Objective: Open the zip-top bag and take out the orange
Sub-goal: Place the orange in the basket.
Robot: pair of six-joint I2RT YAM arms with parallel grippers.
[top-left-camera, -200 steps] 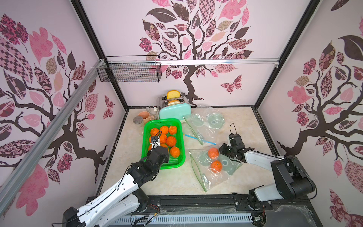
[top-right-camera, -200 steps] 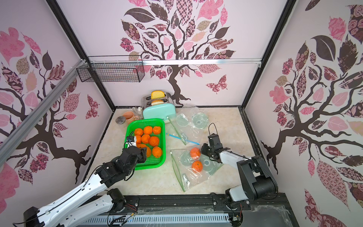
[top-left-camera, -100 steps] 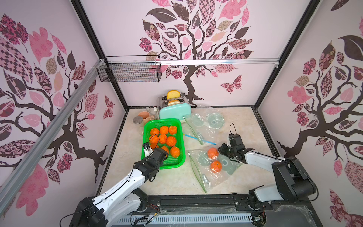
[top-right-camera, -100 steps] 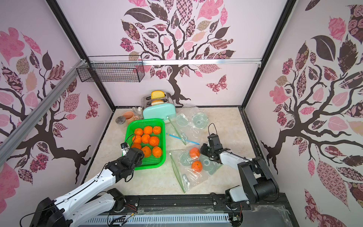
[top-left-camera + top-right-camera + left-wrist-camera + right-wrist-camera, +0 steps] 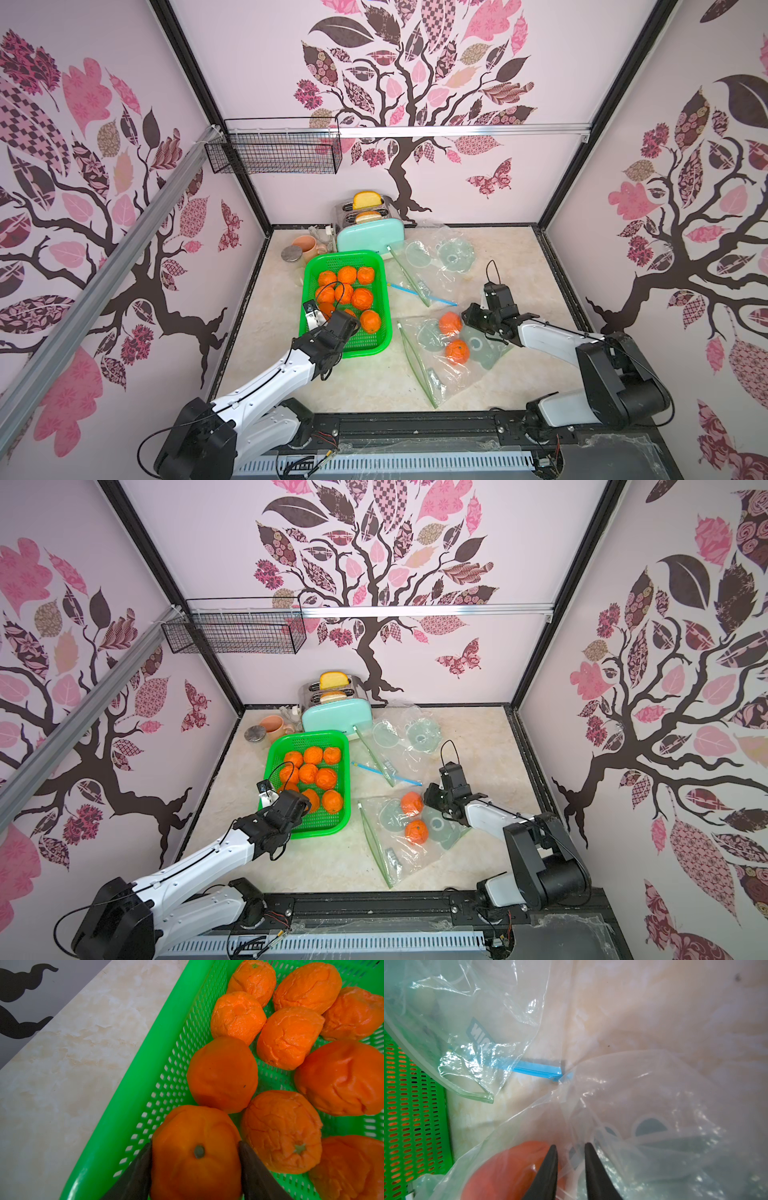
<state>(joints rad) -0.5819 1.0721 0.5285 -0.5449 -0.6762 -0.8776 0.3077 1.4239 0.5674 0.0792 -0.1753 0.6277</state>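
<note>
Standing close by, I see the left gripper (image 5: 195, 1143) clamped on an orange (image 5: 195, 1169), one finger touching each flank and the stem scar facing up at the wrist. The fruit sits inside the green basket (image 5: 143, 1068), whose wall runs just beside one finger. More oranges (image 5: 288, 1036) crowd ahead of the tips and off to the other finger's side.

Well apart from it, the right gripper (image 5: 570, 1145) sits low on the clear zip-top bag (image 5: 654, 1095). Its jaws stand only narrowly apart, with crumpled film lying across the gap. A bagged orange (image 5: 508, 1169) lies under the film, right against one finger. In a top view a second bagged orange (image 5: 457, 351) lies a little further from the tool, inside the same bag. Ahead of the tips a blue strip (image 5: 537, 1069) pokes out from under another clear bag (image 5: 467, 1012).
</note>
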